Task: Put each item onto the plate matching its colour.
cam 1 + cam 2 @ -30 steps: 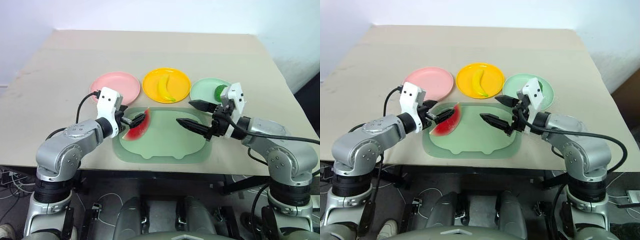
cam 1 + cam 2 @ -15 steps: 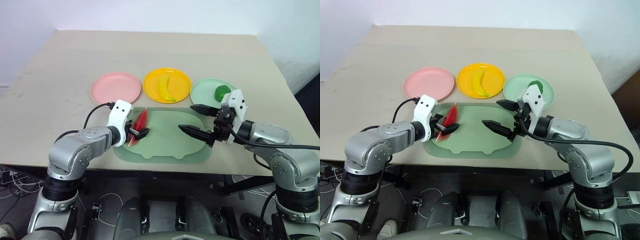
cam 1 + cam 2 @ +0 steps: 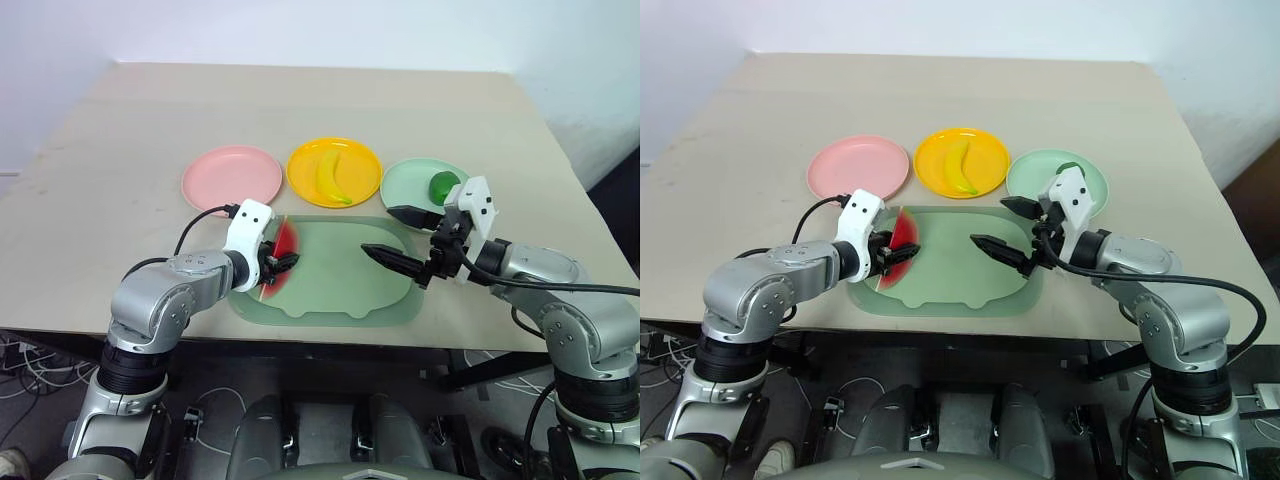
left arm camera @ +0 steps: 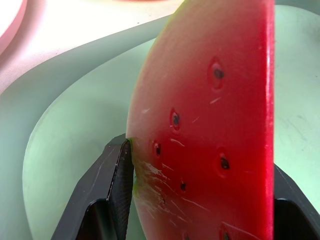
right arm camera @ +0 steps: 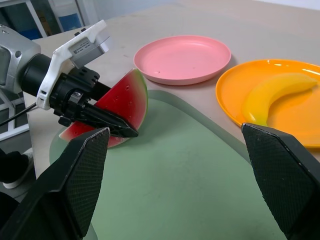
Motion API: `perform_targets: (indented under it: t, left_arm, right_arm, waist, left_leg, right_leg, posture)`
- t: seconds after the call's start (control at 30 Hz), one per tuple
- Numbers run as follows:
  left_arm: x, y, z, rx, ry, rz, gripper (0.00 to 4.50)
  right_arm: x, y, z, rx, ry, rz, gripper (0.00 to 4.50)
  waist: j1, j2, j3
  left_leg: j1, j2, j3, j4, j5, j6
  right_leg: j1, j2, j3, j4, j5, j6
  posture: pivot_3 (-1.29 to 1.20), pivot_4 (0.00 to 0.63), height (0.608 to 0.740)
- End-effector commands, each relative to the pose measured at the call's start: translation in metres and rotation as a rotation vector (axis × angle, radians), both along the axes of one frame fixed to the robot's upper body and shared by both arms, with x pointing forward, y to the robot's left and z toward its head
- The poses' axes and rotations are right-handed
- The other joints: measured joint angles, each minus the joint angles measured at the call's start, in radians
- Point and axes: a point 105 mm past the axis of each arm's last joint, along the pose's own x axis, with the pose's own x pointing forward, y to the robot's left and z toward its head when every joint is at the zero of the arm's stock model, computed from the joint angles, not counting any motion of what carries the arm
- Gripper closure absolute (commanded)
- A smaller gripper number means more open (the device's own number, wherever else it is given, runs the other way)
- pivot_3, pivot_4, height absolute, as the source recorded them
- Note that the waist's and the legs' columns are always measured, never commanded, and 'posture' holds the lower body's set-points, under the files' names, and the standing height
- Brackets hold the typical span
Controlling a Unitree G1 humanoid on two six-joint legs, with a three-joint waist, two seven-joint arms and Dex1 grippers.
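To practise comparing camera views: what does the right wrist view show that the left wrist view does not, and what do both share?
Right wrist view alone: the banana on the yellow plate, the whole pink plate, the left gripper seen from outside, and the open right gripper. Left wrist view alone: the seeds, with black fingers clamping the wedge. Both: the watermelon over the tray.

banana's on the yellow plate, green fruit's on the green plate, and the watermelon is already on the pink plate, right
Not quite. The banana is on the yellow plate and the green fruit is on the green plate, but the pink plate holds nothing. The watermelon is over the pale green tray, pinched in the left tool, as the right wrist view shows.
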Motion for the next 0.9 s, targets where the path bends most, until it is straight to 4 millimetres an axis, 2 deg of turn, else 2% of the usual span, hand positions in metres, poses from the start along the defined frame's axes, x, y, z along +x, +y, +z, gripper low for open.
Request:
perform_targets:
  t: [0.03, 0.1, 0.27, 0.43, 0.63, 0.73, 0.9]
  left_arm:
    - [0.005, 0.009, 0.021, -0.006, -0.106, 0.049, 2.2]
    - [0.008, 0.009, 0.031, -0.027, -0.165, 0.063, 2.2]
    - [0.033, 0.018, 0.078, -0.153, -0.392, 0.234, 2.2]
    - [0.06, 0.037, 0.096, -0.181, -0.454, 0.478, 2.2]
    - [0.097, 0.058, 0.101, -0.114, -0.468, 0.69, 2.2]
    - [0.11, 0.057, 0.102, -0.147, -0.463, 0.699, 2.2]
    - [0.129, 0.07, 0.079, -0.197, -0.319, 0.761, 2.2]
  right_arm:
    - [-0.002, 0.001, 0.007, -0.002, -0.037, 0.014, 0.0]
    - [-0.002, 0.002, 0.007, -0.001, -0.035, 0.017, 0.0]
    - [-0.002, 0.008, 0.01, 0.015, -0.04, 0.05, 0.0]
    - [-0.003, 0.013, 0.013, 0.045, -0.036, 0.082, 0.0]
    - [-0.005, 0.025, 0.012, 0.072, -0.033, 0.133, 0.0]
    - [-0.004, 0.029, 0.01, 0.074, -0.03, 0.139, 0.0]
    - [0.001, 0.032, 0.007, 0.067, -0.036, 0.134, 0.0]
  waist:
    - [0.0, 0.0, 0.0]
    - [0.001, 0.0, 0.0]
    - [0.005, -0.001, 0.0]
    - [0.001, -0.001, 0.0]
    - [0.001, -0.001, 0.0]
    - [0.001, -0.001, 0.0]
    - [-0.001, -0.001, 0.0]
  left_leg:
    - [0.0, 0.0, 0.0, 0.0, 0.0, 0.0]
    - [0.0, 0.0, 0.0, 0.0, 0.0, 0.0]
    - [0.0, 0.0, 0.0, 0.0, 0.0, 0.0]
    - [0.0, 0.0, 0.0, 0.0, 0.0, 0.0]
    - [0.0, -0.001, 0.0, 0.0, 0.0, 0.0]
    - [0.0, -0.001, 0.0, 0.0, 0.0, 0.0]
    - [0.0, -0.001, 0.0, 0.0, 0.0, 0.001]
  right_leg:
    - [0.0, 0.0, 0.0, 0.0, 0.0, 0.0]
    - [0.0, 0.0, 0.0, 0.0, 0.0, 0.0]
    - [0.001, -0.001, 0.0, 0.0, 0.0, 0.0]
    - [0.001, 0.0, -0.001, -0.001, 0.0, 0.0]
    - [0.001, 0.0, -0.001, -0.001, 0.0, 0.0]
    - [0.001, 0.0, -0.001, -0.001, 0.0, 0.0]
    - [0.001, 0.0, -0.001, -0.001, 0.0, 0.0]
  posture:
    - [0.0, 0.15, 0.695]
    - [0.0, 0.15, 0.695]
    - [0.0, 0.15, 0.695]
    - [0.0, 0.15, 0.695]
    - [0.0, 0.15, 0.695]
    - [0.0, 0.15, 0.695]
    - [0.0, 0.15, 0.695]
